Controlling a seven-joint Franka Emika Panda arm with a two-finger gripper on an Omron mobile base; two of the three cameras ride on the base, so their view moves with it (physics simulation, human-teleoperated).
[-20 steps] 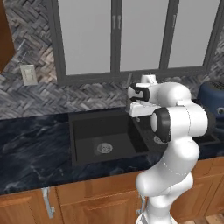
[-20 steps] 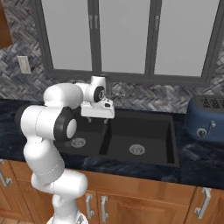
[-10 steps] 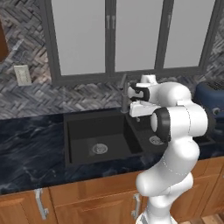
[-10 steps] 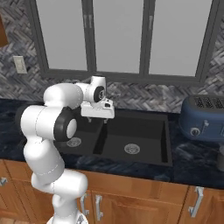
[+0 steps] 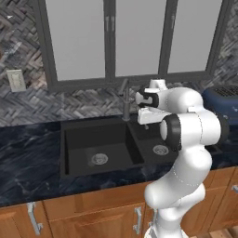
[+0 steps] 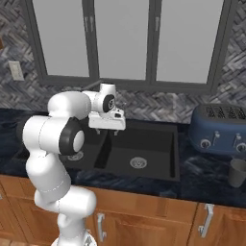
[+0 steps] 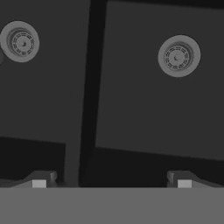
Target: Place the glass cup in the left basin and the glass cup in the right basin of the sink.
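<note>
Two dark fingertips are showing far apart at the bottom of the hand view, so the gripper is standing wide open, holding and touching nothing. It is hovering over the sink, looking straight down on the divider between the left basin and the right basin. One glass cup is standing on the counter beside the blue toaster, well apart from the sink.

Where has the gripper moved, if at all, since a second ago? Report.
Yes: the gripper has shifted right relative to the faucet, with the base driving.
</note>
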